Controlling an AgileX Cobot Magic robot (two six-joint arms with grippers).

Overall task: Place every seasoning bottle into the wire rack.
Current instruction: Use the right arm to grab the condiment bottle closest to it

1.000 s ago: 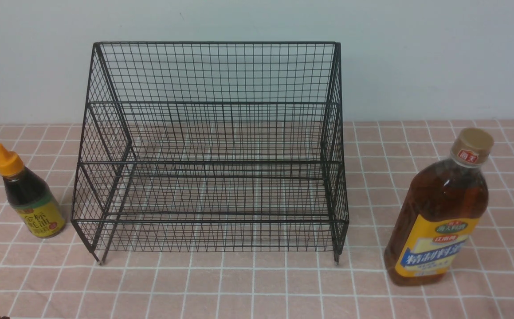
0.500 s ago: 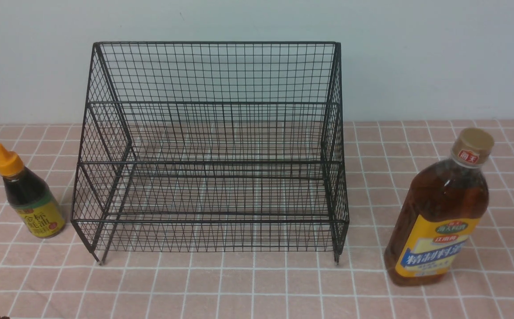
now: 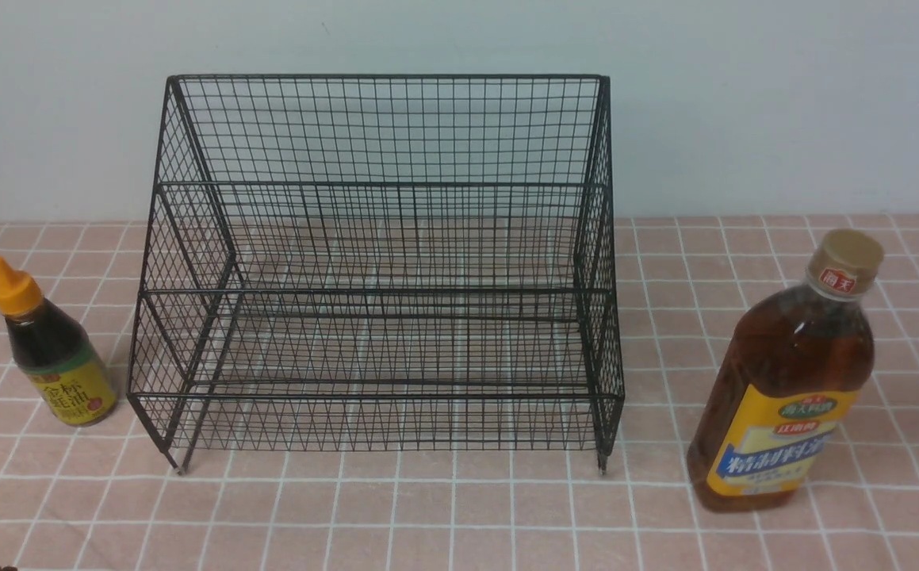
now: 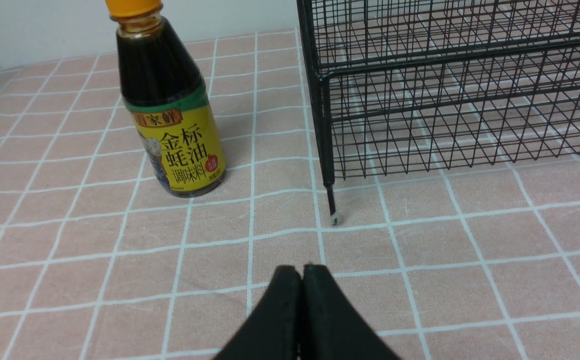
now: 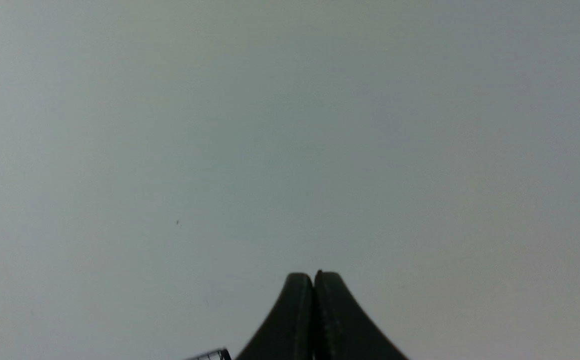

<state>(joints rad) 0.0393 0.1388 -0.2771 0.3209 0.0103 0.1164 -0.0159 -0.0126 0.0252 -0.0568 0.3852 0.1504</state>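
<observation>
Okay, both bottles are out on the worktop [image 3: 459, 507] and nothing is in the wire rack [image 3: 372, 395]. The small dark bottle [image 3: 55, 357] stands upright just beside the rack's left side. The tall amber bottle [image 3: 784, 381] stands upright to the right of the rack, a bit nearer to me.

My left claw [image 4: 302, 280] is pinched closed on nothing, low over the worktop, with the dark bottle and the rack's near-left leg in front of it. My right claw [image 5: 314, 285] is closed and empty too, and its camera shows me mostly blank wall, with a corner of the rack at the bottom edge.

Here's what worries me. If I go in with the claws closed, I'll knock a bottle over instead of gripping it. On the left, the outer finger could snag the mesh because the bottle sits so close to it. The amber one looks top-heavy to me, so a high or glancing grip might tip it. And if a bottle's base clips the rack's front rail, the rack may skid on its little legs.
</observation>
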